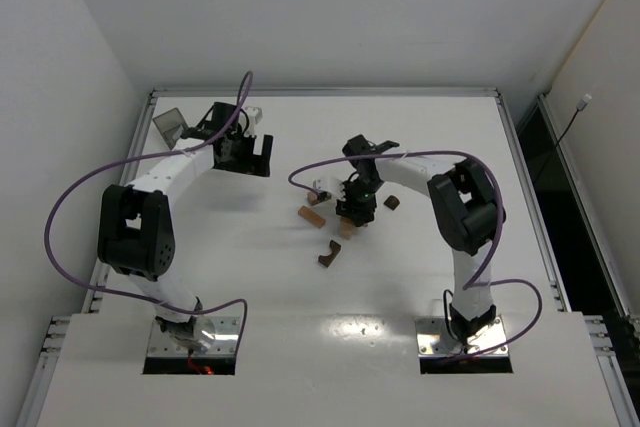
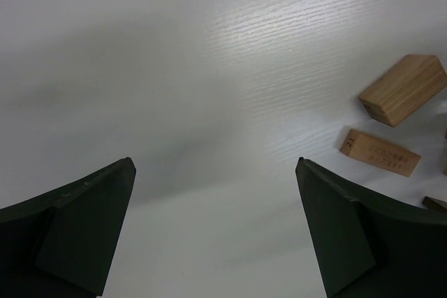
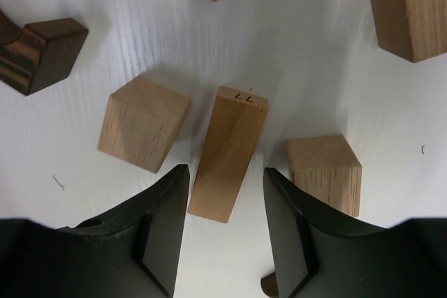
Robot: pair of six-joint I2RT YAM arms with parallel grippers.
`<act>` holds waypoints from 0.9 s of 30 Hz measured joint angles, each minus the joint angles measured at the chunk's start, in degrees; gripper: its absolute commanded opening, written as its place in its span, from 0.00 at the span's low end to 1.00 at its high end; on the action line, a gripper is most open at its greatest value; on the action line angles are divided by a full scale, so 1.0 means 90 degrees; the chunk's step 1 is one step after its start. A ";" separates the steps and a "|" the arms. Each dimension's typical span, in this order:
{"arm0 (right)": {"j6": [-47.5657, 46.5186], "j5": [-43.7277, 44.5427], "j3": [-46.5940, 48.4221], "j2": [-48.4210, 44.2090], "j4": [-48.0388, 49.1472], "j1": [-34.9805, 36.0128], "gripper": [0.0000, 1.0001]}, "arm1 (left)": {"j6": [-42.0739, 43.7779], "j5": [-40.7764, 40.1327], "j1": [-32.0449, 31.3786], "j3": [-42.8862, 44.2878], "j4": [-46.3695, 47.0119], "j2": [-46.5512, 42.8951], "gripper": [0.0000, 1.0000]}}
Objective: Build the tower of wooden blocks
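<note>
Right gripper (image 3: 225, 172): jaws spread narrowly, one finger on each side of the marked brick (image 3: 230, 141). Whether the pads touch the wood cannot be told.
Marked brick: light tan, with small printed digits on its far end face. It sits near the table's (image 1: 250, 277) centre, under the right gripper in the top view.
Long axis: runs away from the right wrist and leans slightly to one side. It lies roughly along the fingers, so the jaws close across the short width.
Neighbours: a tan cube (image 3: 143, 132) stands just beside the marked brick on one flank. A second tan cube (image 3: 327, 171) stands just beside it on the other, close to the finger there.
Other wood blocks: a dark brown piece (image 3: 42, 50) and a larger tan block (image 3: 408, 5) lie beyond the marked brick. A dark arch (image 1: 329, 254) lies on the base side of it.
Left gripper (image 2: 214, 165): jaws wide apart with nothing between them, well away from the marked brick.
Nearer arm: the right, by a clear margin.
Tower: none is seen standing.
Hidden: the right gripper covers the marked brick in the top view. It rests on the table.
Risk, as judged: closing may nudge either cube.
</note>
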 measured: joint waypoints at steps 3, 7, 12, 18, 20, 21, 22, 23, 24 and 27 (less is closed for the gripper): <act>0.0070 0.0175 -0.0068 0.0000 0.0136 0.0100 0.37 | 0.0000 -0.0007 0.0000 0.0000 0.0012 0.0000 1.00; 0.0202 0.0427 -0.0265 -0.0068 0.0427 0.0194 0.26 | 0.0000 -0.0010 0.0000 0.0000 0.0015 0.0000 1.00; 0.0384 0.0634 -0.0357 -0.0121 0.0537 0.0270 0.00 | 0.0000 -0.0012 0.0000 0.0000 0.0015 0.0000 1.00; 0.0782 0.0641 -0.0612 -0.0362 0.0556 0.0219 0.00 | 0.0066 -0.0012 -0.0063 -0.0158 0.0136 -0.0095 1.00; 0.1122 0.0624 -0.0639 -0.0566 0.0442 0.0153 0.00 | 0.0240 -0.0143 -0.0197 -0.0580 0.0342 -0.0401 0.98; 0.1333 0.0629 -0.0641 -0.0741 0.0435 0.0109 0.00 | 0.0328 -0.0168 -0.0274 -0.0758 0.0381 -0.0561 0.98; 0.1615 0.0644 -0.0641 -0.0974 0.0442 0.0058 0.00 | 0.0464 -0.0158 -0.0398 -0.1003 0.0449 -0.0792 0.98; 0.1894 0.0668 -0.0639 -0.1243 0.0459 -0.0002 0.00 | 0.0590 -0.0119 -0.0508 -0.1212 0.0493 -0.1015 0.97; 0.2195 0.0709 -0.0631 -0.1545 0.0469 -0.0061 0.00 | 0.0738 -0.0051 -0.0622 -0.1413 0.0525 -0.1256 0.97; 0.3070 0.0940 -0.0559 -0.2331 0.0525 -0.0291 0.00 | 0.1290 0.0233 -0.0852 -0.1749 0.0566 -0.1795 0.96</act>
